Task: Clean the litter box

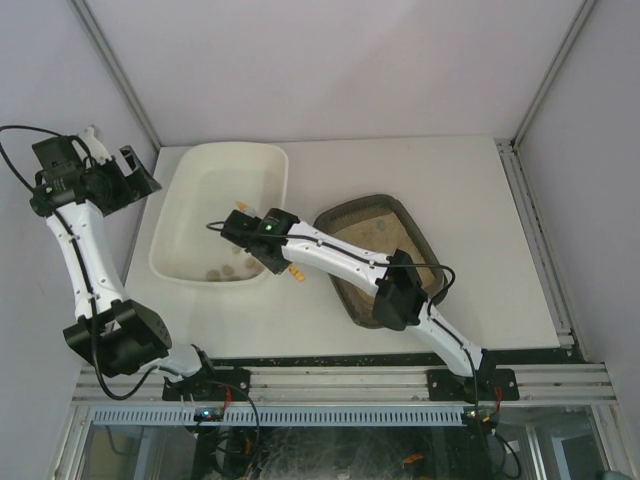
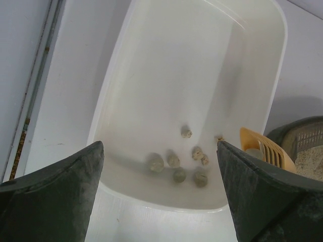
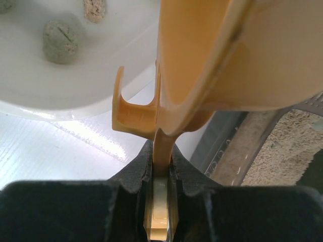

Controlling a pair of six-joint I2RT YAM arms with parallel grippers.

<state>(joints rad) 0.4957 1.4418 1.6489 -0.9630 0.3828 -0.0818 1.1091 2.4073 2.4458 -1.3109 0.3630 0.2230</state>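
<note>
The dark olive-brown litter box (image 1: pixel 385 257) with beige litter sits right of centre; its edge shows in the right wrist view (image 3: pixel 282 146) and the left wrist view (image 2: pixel 303 136). The cream-white tub (image 1: pixel 220 210) stands to its left and holds several grey clumps (image 2: pixel 174 169). My right gripper (image 1: pixel 262 240) is shut on the handle of a yellow-orange litter scoop (image 3: pixel 212 65), held at the tub's right rim between tub and litter box. My left gripper (image 1: pixel 135 172) is open and empty, raised beyond the tub's far-left corner; its fingers (image 2: pixel 55 201) frame the tub.
The white table (image 1: pixel 470 190) has a metal rail along its right edge (image 1: pixel 535 230). Grey walls enclose the back and sides. The right arm stretches across the litter box's near end.
</note>
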